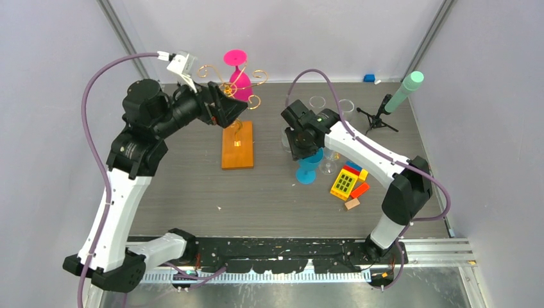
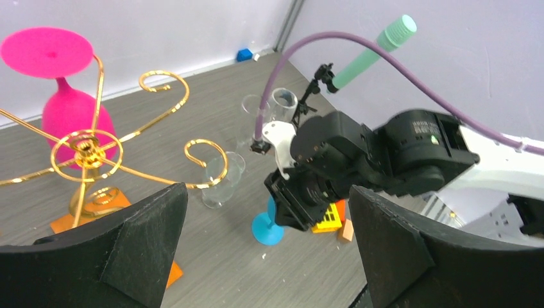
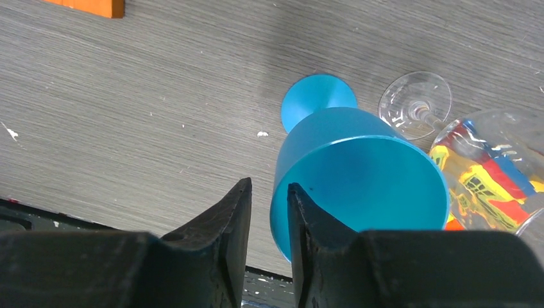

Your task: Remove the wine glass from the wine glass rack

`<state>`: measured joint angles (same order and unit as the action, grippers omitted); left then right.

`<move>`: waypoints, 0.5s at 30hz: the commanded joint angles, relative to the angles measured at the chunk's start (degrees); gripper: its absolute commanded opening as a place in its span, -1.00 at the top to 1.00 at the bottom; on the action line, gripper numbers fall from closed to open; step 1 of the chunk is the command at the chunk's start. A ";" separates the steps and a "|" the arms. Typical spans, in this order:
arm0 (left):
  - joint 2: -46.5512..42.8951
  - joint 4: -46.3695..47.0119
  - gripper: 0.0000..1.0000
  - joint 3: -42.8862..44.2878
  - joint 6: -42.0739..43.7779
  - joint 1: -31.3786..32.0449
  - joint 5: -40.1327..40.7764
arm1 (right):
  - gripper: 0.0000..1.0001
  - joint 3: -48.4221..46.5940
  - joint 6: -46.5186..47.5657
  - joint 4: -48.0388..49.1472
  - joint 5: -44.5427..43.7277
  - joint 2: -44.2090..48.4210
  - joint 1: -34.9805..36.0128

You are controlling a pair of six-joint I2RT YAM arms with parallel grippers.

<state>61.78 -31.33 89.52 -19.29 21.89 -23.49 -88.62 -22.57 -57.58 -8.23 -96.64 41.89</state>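
On my overhead feed the left arm is folded high, forearm reaching toward the back of the table. It holds the left gripper [image 1: 232, 108] right at the wine glass rack [image 1: 237, 146], level with the gold scrolls above the orange-brown base. Its jaws stand wide apart with nothing between them. The pink wine glass [image 1: 240, 82] hangs upside down on the rack, foot uppermost, on the far side of the post, just beyond those fingers. The right arm bends in from the right of the rack and points the right gripper [image 3: 268, 189] down at a blue glass [image 3: 359, 186] standing upright to the right of the rack's base. Those jaws are only slightly parted and straddle the cup's rim, one finger outside and one inside. A sliver of table shows between the outer finger and the wall, so nothing is clamped, though I can't tell whether the inner finger touches (the wrist view is steep). Right of the rack, past the blue glass, are a clear glass [image 3: 416, 108], coloured toy blocks [image 1: 346, 183] and a black tripod [image 1: 378, 119] with a mint-green tip. The table [image 1: 192, 192] is grey wood-grain, and the walls [image 1: 289, 32] are pale lilac.
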 commanded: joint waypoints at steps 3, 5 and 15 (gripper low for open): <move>6.42 4.53 -0.99 7.78 -4.25 0.00 4.02 | 0.25 -2.79 -0.46 5.18 0.30 3.68 0.12; 9.91 4.03 -0.99 11.31 -5.27 0.00 5.55 | 0.19 -2.36 -1.05 6.77 -0.24 5.77 0.12; 27.48 -6.45 -0.83 28.93 -13.61 -4.21 18.91 | 0.04 2.16 -3.91 13.58 -2.96 17.82 -0.12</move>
<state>85.49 -34.50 114.37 -27.88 20.64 -9.82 -87.81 -24.56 -48.88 -9.04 -83.61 41.87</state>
